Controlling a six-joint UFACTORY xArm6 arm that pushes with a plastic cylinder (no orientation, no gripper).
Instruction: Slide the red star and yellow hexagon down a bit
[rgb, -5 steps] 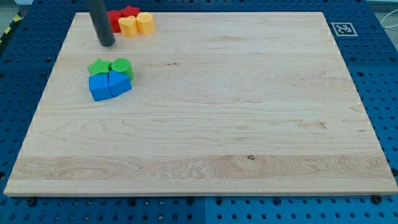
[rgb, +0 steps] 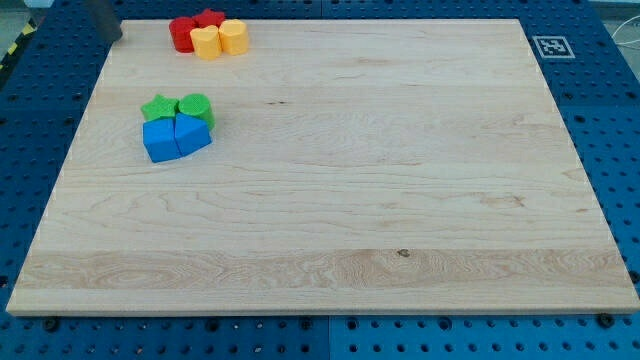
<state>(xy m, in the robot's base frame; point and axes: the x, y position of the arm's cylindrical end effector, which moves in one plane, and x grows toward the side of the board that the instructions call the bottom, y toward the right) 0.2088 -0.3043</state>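
Note:
The red star (rgb: 210, 18) sits at the board's top edge, left of centre. It touches a round red block (rgb: 182, 32) on its left and two yellow blocks below it: one (rgb: 205, 43) in the middle and a hexagon-like one (rgb: 233, 36) on the right. My tip (rgb: 112, 38) is at the view's top left, just off the board's left corner, well left of the red round block and touching no block. Most of the rod is cut off by the view's top edge.
A second cluster lies lower left: a green star (rgb: 157, 107), a green round block (rgb: 196, 106), a blue cube (rgb: 160, 140) and a blue wedge-like block (rgb: 193, 133). A black-and-white marker (rgb: 552, 46) sits at the board's top right corner.
My tip has moved left and up, from beside the red round block to beyond the board's top left corner. No block has moved.

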